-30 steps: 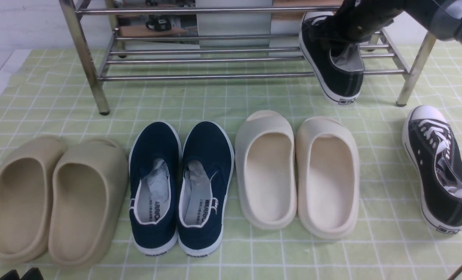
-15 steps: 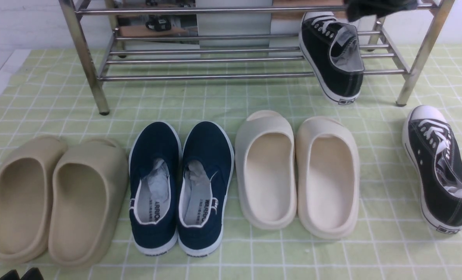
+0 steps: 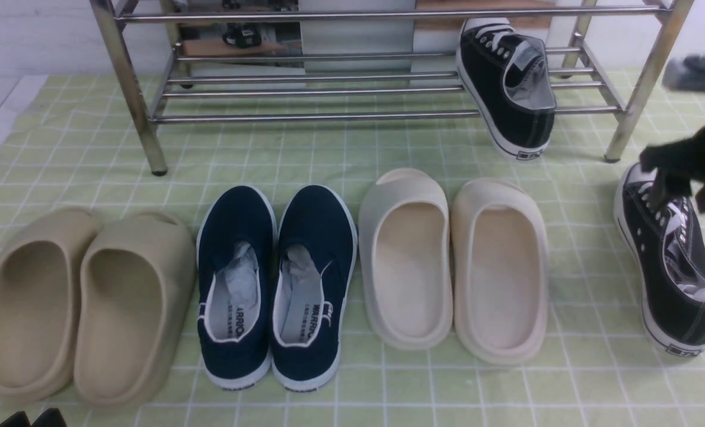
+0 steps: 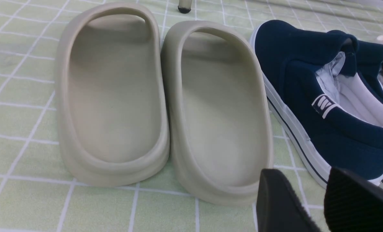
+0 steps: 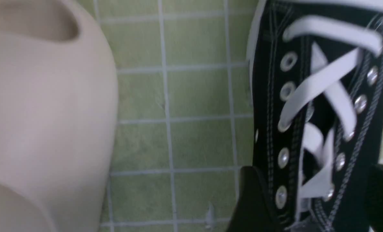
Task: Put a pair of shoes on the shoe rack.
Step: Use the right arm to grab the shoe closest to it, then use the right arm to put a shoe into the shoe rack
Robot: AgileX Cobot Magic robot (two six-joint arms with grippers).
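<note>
Right tool (image 3: pixel 678 178) astride floor sneaker (image 3: pixel 669 261)

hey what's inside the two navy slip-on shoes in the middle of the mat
Crumpled white stuffing paper sits in the toe end of each navy slip-on shoe, above white insoles printed with dark lettering. How far the paper reaches into the toes is hidden by the uppers.

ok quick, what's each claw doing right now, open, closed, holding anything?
Left claw: open, holding nothing.
Right claw: open, straddling the black canvas lace-up sneaker on the green checked cloth, not gripping it.
</note>
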